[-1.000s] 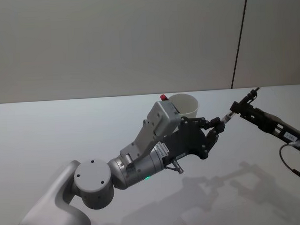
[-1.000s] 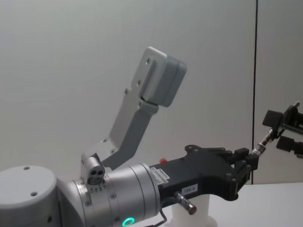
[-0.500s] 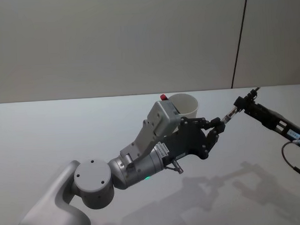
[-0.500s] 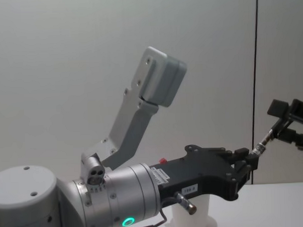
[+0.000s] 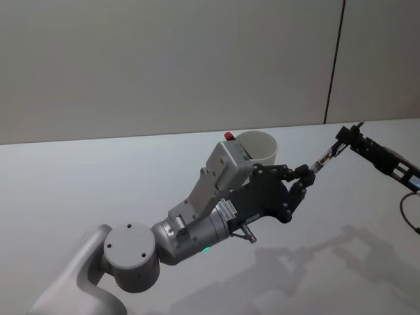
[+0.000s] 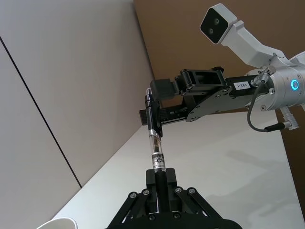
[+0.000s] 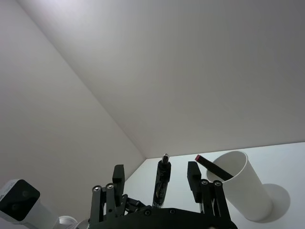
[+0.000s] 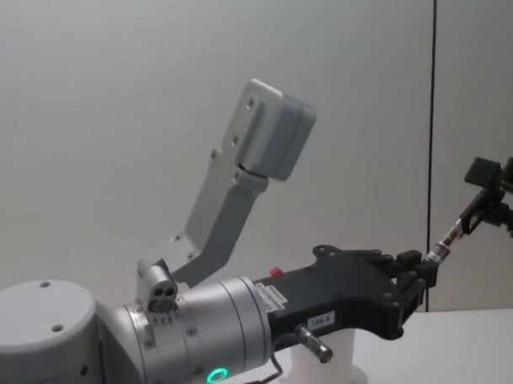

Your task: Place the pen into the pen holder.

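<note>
**A:** Where is the pen (image 5: 322,159)?

**B:** In the air above the table (image 5: 59,206), at about 3 o'clock from the pen holder (image 5: 262,147) in the head view. The left gripper (image 5: 307,174) is clenched on its lower end, and the barrel slants from there toward 2 o'clock. The right gripper (image 5: 345,136) stands at the far end with its fingers (image 7: 118,174) spread, one on each side of the tip. From the right wrist view I judge that neither pad touches the pen, though the angle is poor.

**A:** How will it handle?

**B:** It is light, stiff and slim, with a clear barrel and a dark cap end. The plastic probably runs smooth, so a hold at one end could let it swing or slip. The left wrist view shows the fingers biting just below the printed label. That hold keeps the pen in line with the gripper, so it should go in tip first.

**A:** And the holder?

**B:** It is a white paper cup standing upright, wider at the rim, and it would tip or dent if nudged. A red-capped stick (image 7: 211,167) already leans inside it at about 10 o'clock in the right wrist view. The open part of the mouth is the place to aim. I would bring the pen over the rim nearly upright and let go low, so it doesn't knock the cup.
</note>
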Robot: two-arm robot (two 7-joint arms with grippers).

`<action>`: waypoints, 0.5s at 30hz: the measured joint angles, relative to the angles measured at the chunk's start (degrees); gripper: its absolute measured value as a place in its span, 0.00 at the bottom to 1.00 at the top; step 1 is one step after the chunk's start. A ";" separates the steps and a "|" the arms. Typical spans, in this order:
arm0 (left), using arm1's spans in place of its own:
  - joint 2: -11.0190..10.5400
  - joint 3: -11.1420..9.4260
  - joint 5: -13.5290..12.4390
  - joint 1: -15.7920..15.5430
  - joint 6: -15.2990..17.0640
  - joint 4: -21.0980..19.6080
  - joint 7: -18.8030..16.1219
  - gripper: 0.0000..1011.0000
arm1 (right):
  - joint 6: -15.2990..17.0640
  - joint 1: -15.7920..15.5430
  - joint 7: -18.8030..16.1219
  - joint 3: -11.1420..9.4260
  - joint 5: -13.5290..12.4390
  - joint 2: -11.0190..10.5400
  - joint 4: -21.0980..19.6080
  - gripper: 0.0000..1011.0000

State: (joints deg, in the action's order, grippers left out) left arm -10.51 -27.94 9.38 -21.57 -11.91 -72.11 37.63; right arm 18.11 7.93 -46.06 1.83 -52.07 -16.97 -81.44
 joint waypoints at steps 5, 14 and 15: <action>0.00 0.00 0.00 0.00 0.00 0.00 0.00 0.13 | -0.28 0.08 -0.30 0.15 -0.32 -0.21 0.17 0.71; 0.00 0.00 0.00 0.00 0.00 0.00 0.00 0.13 | -0.88 0.06 -0.91 0.56 -0.59 -0.59 0.25 0.43; 0.00 0.00 0.00 0.00 0.00 0.00 0.00 0.13 | -0.92 0.04 -0.93 0.60 -0.61 -0.63 0.25 0.41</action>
State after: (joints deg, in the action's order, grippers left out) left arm -10.51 -27.95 9.38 -21.57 -11.91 -72.11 37.63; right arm 17.19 7.97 -46.98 2.43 -52.68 -17.60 -81.20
